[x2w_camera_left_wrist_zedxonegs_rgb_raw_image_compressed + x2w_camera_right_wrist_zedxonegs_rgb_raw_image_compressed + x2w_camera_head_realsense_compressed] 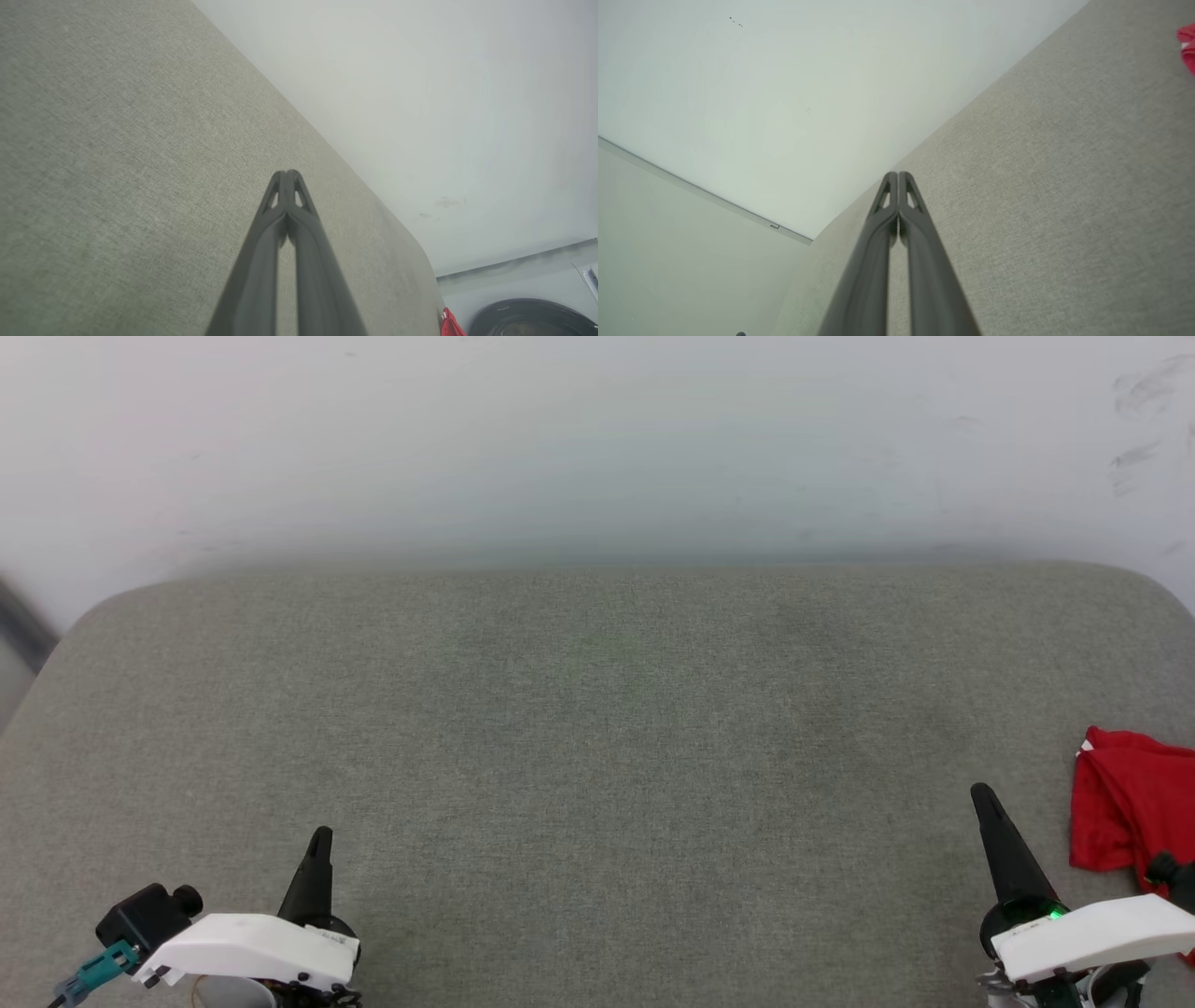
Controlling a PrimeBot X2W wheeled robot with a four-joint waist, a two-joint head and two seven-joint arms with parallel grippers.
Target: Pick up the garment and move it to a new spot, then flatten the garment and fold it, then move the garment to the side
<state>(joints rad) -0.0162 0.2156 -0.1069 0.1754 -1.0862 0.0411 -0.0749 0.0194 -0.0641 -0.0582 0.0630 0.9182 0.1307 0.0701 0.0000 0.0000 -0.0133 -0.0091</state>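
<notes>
The garment (1125,812) is a crumpled red heap with a sliver of white trim, lying at the far right edge of the grey padded table (597,747) and cut off by the frame. A small red corner of the garment (449,324) peeks past the table's end in the left wrist view, and a red scrap of the garment (1188,44) shows at the upper right of the right wrist view. My right gripper (983,795) is shut and empty, a short way left of the heap. My left gripper (322,835) is shut and empty at the lower left.
A pale wall (597,439) rises right behind the table's far edge. The table's corners are rounded. A dark round appliance door (528,319) stands beyond the table's right end.
</notes>
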